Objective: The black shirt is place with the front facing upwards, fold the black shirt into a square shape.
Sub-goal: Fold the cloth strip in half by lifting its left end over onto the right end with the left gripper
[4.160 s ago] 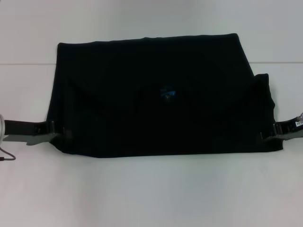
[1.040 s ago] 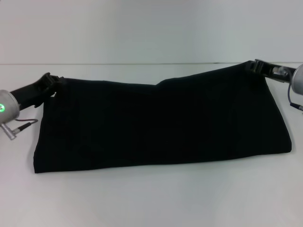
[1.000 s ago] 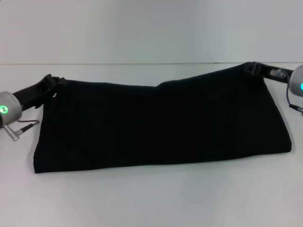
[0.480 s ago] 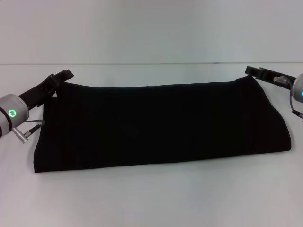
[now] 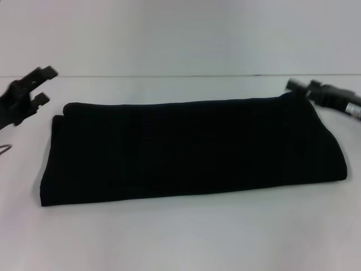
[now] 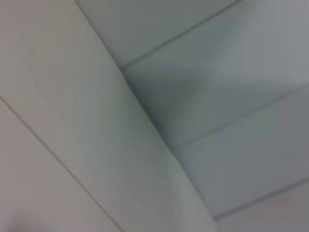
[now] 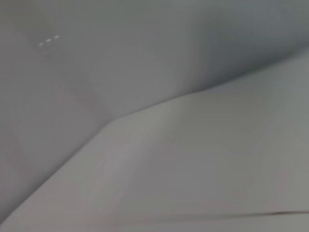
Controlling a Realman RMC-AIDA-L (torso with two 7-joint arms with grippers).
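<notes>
Black shirt [image 5: 192, 149]: soft matt cloth. Table [image 5: 180, 237]: smooth matt white.

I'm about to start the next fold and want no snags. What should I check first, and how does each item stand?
1. Left claw free of the black shirt: ok, open and apart from the cloth.
2. Right claw free of the shirt: ok, open and lifted clear of the far right corner.
3. Shirt lies flat on the table: ok, one long band.
4. Square shape reached: not ok, much wider than deep.
5. Near edge even: ok, nearly straight.
</notes>
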